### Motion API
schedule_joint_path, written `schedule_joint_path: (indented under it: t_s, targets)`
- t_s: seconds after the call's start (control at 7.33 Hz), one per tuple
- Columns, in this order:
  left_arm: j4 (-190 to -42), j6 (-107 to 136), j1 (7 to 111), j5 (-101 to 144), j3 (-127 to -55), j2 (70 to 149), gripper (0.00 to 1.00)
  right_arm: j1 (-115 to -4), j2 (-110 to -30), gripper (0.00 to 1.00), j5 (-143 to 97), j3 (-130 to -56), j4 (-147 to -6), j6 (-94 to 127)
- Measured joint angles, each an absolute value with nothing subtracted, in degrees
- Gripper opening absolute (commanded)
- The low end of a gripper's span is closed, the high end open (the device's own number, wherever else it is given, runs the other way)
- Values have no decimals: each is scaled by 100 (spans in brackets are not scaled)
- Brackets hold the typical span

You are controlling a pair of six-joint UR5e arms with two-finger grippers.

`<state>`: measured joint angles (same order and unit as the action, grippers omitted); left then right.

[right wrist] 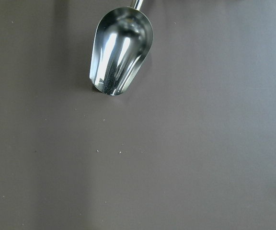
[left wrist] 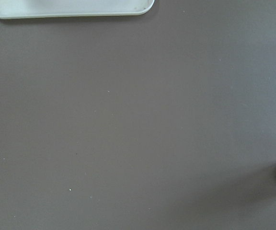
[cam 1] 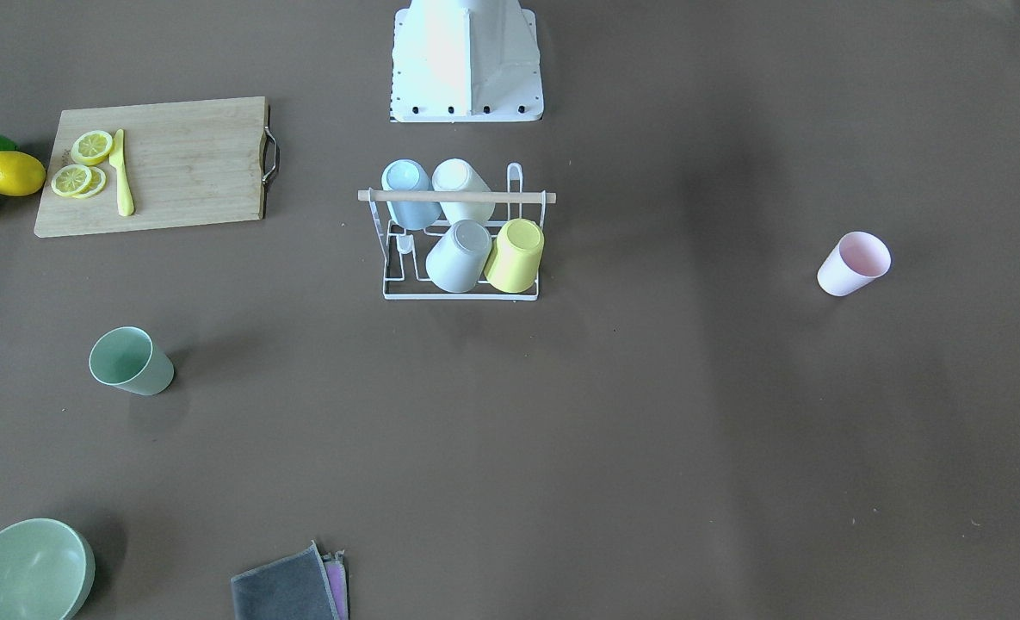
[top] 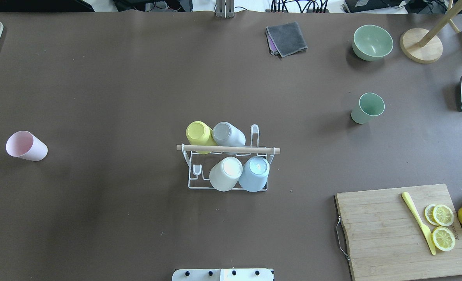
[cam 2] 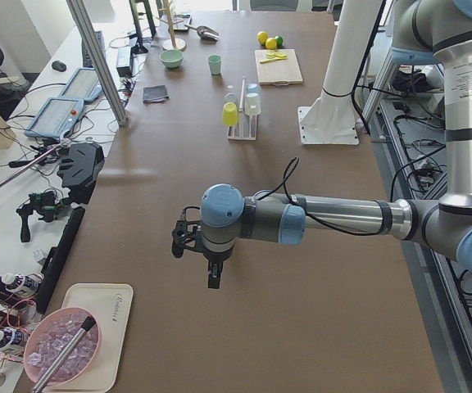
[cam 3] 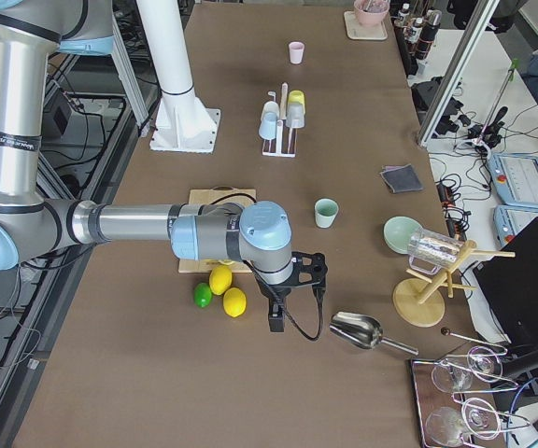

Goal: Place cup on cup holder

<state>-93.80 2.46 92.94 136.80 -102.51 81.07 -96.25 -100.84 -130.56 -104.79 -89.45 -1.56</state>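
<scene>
The white wire cup holder (top: 195,186) with a wooden rod handle (top: 228,149) stands mid-table; it also shows in the front view (cam 1: 458,295). It holds yellow, grey, white and blue cups upside down. A pink cup (top: 26,146) stands upright at the robot's left (cam 1: 854,263). A green cup (top: 367,108) stands upright at the right (cam 1: 131,362). My left gripper (cam 2: 212,278) hangs over the table's left end and my right gripper (cam 3: 276,322) over the right end. Both show only in the side views, so I cannot tell if they are open.
A wooden cutting board (top: 383,230) bears lemon slices and a yellow knife. Lemons (cam 1: 12,173) lie beside it. A green bowl (top: 372,42), grey cloth (top: 286,38), metal scoop (right wrist: 120,50), wooden stand (top: 421,50) and white tray (left wrist: 71,8) sit near the edges. The robot's base (cam 1: 465,65) is behind the rack.
</scene>
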Motion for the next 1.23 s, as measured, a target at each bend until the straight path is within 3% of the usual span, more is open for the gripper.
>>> schedule_joint_path:
  t_s: [0.41, 1.23]
  targets:
    - [-9365, 246, 9278, 13679, -10281, 8086, 99, -9424, -9962, 100, -13034, -10478, -8861, -267]
    - [-9288, 246, 9267, 13669, -10294, 8092, 99, -7765, -9164, 100, -12712, -10544, -9266, -296]
